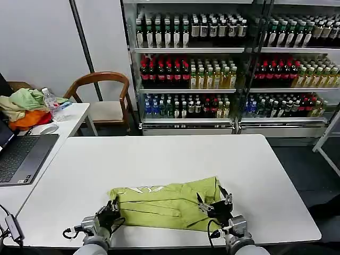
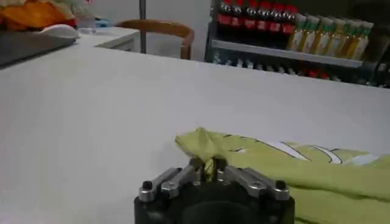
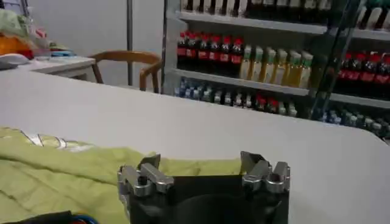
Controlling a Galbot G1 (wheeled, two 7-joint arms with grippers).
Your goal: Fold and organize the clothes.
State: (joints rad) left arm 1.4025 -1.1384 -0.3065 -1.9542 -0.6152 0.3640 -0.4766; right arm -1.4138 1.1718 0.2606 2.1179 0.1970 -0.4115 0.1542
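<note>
Left pincer (image 2: 206,165) pinching shirt (image 1: 164,204) corner, near bench (image 1: 159,159) edge | shirt lies crumpled, half-folded before me; soft, light, limp, so I'd grip hems and corners | right pincer (image 3: 204,163) spread over the other end.

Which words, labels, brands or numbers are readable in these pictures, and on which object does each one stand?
None can be read.
Lime-green cotton T-shirt: white printed marks, folded over, not legible.
Bottles on the glass-fronted shelves: labels too small.
Clear plastic bottle on the side table: label blurred.
Dark laptop: key markings too small.
</note>
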